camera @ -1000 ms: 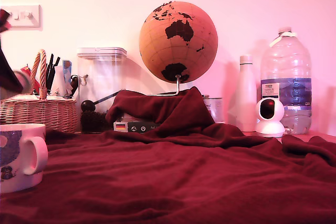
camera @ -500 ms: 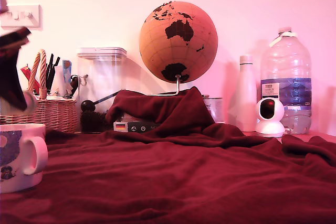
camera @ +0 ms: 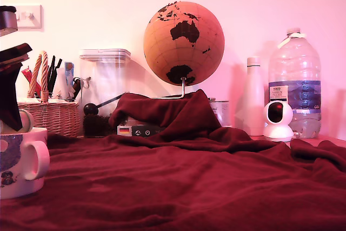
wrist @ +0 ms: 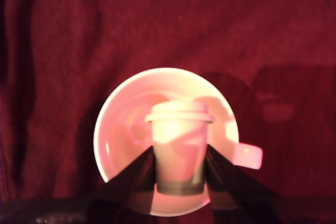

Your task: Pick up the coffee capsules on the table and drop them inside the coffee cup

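Over the rumpled dark red fleece table (wrist: 220, 19), the black gripper (wrist: 178, 169) clamps one cream-beige tapered capsule (wrist: 178, 140) above the white ceramic mug (wrist: 113, 124) at lower centre; parting the jaws only while centred should drop it cleanly.

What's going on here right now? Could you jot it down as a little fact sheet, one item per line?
Gripper: shut on a coffee capsule, rim pointing away from the fingers
Position: directly above the open coffee cup
Cup: white, handle to one side, at the exterior view's left edge
Cup contents: nothing visible around the capsule
Surface: table under rumpled dark red cloth
Background: globe, wicker basket, water bottle
Other capsules: none in view
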